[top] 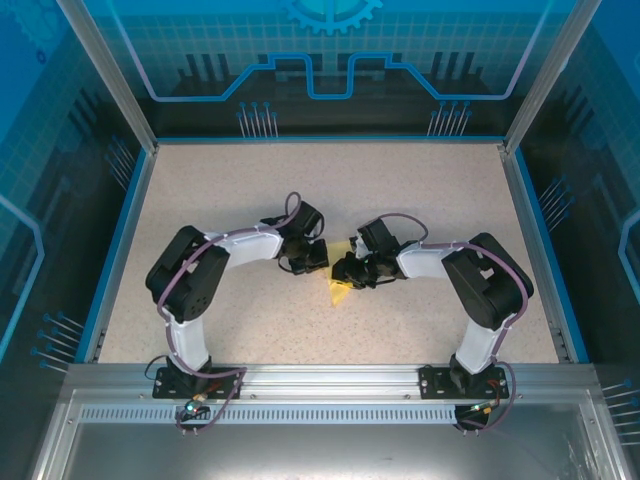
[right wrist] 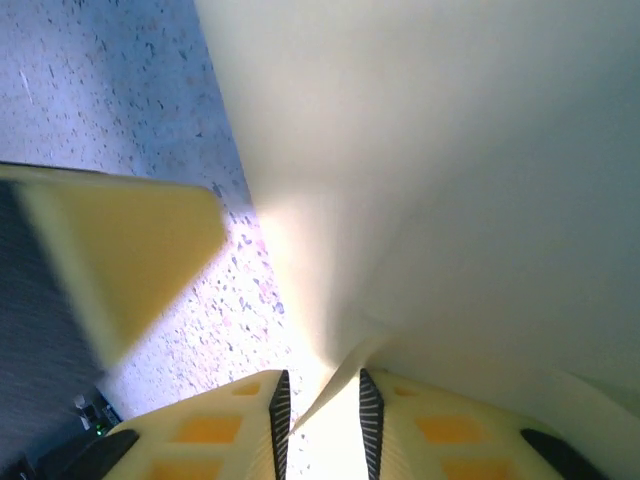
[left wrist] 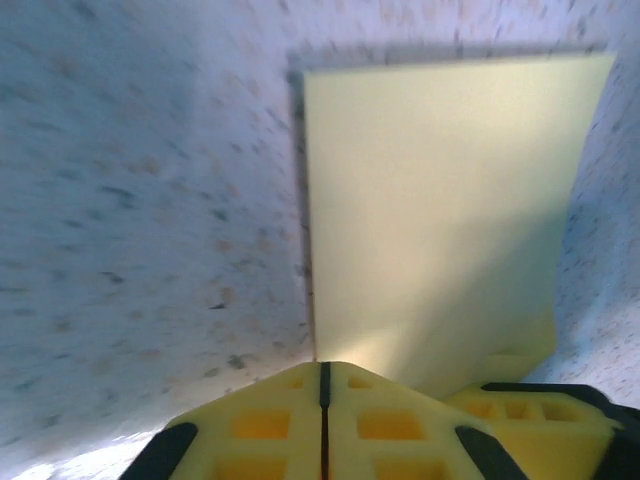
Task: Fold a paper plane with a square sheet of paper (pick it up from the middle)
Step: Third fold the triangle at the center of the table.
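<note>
Your two arms stood nose to nose over the middle of the speckled worktop [top: 250, 200], elbows bowed outward. The pale-yellow sheet of paper [top: 338, 292] lay between and just below the two end effectors, and in the overhead view a good part of it showed between them and in a point below them. Your left end effector [top: 312, 262] sat on the left and your right end effector [top: 350, 272] on the right, the two very close together.

Seen from the left wrist, the left end effector [left wrist: 322, 372] had its yellow pads pressed together, with only a thin dark seam between them. It sat right at the near edge of the sheet of paper [left wrist: 440, 200]; whether that edge was caught in the seam could not be told. The paper stretched away from the tips as a tall, flat panel and cast a shadow on the worktop [left wrist: 150, 200] along its left and far edges.

Seen from the right wrist, the right end effector [right wrist: 322, 385] stood narrowly parted — a raised fold of the sheet of paper [right wrist: 450, 150] ran into the gap between the ribbed pads, and neither pad visibly pressed on it. The paper rose broad and pale ahead of the tips, with bare worktop [right wrist: 100, 80] to its left.
</note>
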Tool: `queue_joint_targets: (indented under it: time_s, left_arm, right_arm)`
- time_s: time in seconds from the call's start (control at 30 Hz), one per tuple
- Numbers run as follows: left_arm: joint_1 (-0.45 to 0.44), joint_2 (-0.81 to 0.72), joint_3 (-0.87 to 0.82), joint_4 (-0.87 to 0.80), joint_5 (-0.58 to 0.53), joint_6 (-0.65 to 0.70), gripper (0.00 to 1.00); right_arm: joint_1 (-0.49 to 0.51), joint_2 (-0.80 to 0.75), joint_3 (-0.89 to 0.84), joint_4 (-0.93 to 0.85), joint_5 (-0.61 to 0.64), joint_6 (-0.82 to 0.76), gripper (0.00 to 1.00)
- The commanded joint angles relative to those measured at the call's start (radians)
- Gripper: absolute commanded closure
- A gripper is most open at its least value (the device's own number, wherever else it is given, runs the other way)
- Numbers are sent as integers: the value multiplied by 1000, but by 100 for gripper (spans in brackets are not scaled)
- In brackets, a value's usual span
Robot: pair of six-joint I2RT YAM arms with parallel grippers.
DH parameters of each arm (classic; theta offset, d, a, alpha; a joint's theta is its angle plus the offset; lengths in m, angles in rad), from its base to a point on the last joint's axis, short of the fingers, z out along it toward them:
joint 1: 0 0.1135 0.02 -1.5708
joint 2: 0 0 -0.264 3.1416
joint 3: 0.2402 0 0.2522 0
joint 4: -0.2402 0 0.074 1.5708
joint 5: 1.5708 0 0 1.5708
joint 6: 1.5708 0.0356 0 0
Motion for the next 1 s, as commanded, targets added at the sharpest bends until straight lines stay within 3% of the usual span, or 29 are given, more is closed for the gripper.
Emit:
queue_joint_targets:
  time_s: [0.0,0.23,0.4,0.97]
  left_arm:
    - [52,-101,-36,-46,-55,-15,92]
    - [75,-173,-87,-34,-21,-3,92]
    - [70,-186,-118,25,58,-10,92]
    - [1,-130,-145,138,175,-56,96]
  right_arm:
    - [11,23,-25,-64,48,-1,68]
    - [11,21,-29,-59,50,-1,56]
    - [10,25,-31,-61,51,-3,56]
    - [6,27,-57,-85,71,-20,88]
